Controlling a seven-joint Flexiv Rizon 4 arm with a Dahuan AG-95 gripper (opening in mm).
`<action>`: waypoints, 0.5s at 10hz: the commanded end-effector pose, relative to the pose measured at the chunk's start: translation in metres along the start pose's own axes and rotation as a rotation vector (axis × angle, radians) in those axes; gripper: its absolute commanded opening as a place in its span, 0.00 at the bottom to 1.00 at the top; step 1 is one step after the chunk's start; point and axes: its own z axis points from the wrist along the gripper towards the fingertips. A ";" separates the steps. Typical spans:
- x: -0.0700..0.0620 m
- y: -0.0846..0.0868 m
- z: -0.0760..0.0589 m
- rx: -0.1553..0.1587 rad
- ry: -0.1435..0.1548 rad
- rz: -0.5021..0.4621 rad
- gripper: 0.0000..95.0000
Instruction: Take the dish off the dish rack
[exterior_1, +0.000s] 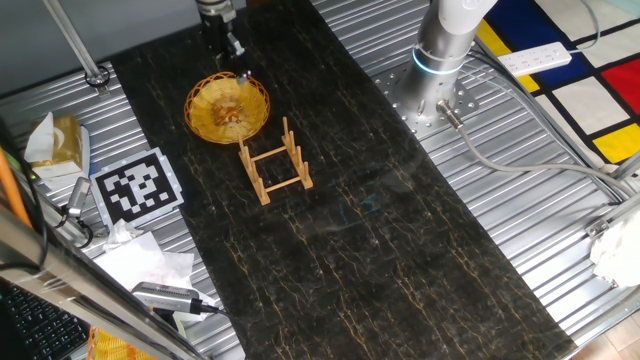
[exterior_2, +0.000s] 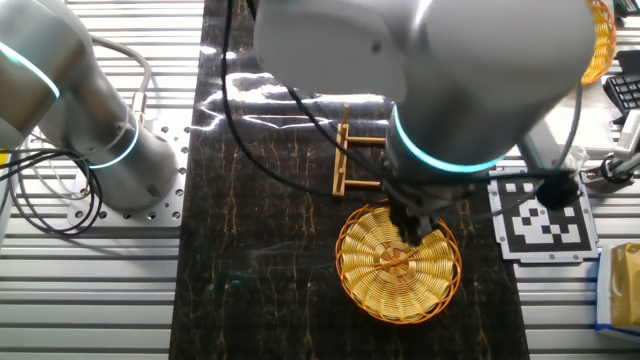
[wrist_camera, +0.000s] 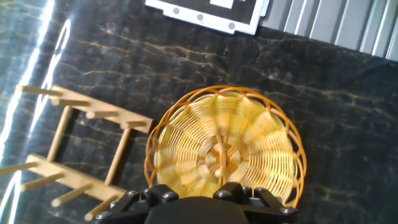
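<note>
The golden-yellow wicker dish (exterior_1: 227, 108) lies flat on the dark table, just beyond the far end of the light-wood dish rack (exterior_1: 276, 162), which holds nothing. My gripper (exterior_1: 238, 74) points down at the dish's far rim. In the other fixed view the gripper (exterior_2: 410, 236) overlaps the rim of the dish (exterior_2: 400, 265) next to the rack (exterior_2: 352, 150). In the hand view the dish (wrist_camera: 227, 146) fills the centre, slightly blurred, with the rack (wrist_camera: 74, 155) to its left. My fingertips are open well above the dish, so they do not hold the rim.
A black-and-white marker card (exterior_1: 138, 186) lies on the metal surface left of the dark mat. Tissues and a box (exterior_1: 55, 140) sit at the left edge. The arm base (exterior_1: 440, 60) stands at the right, with cables beside it.
</note>
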 end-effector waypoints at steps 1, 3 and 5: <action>-0.016 0.019 -0.003 0.009 0.001 0.047 0.20; -0.030 0.036 0.000 0.020 -0.008 0.089 0.00; -0.034 0.047 -0.004 0.029 -0.025 0.084 0.00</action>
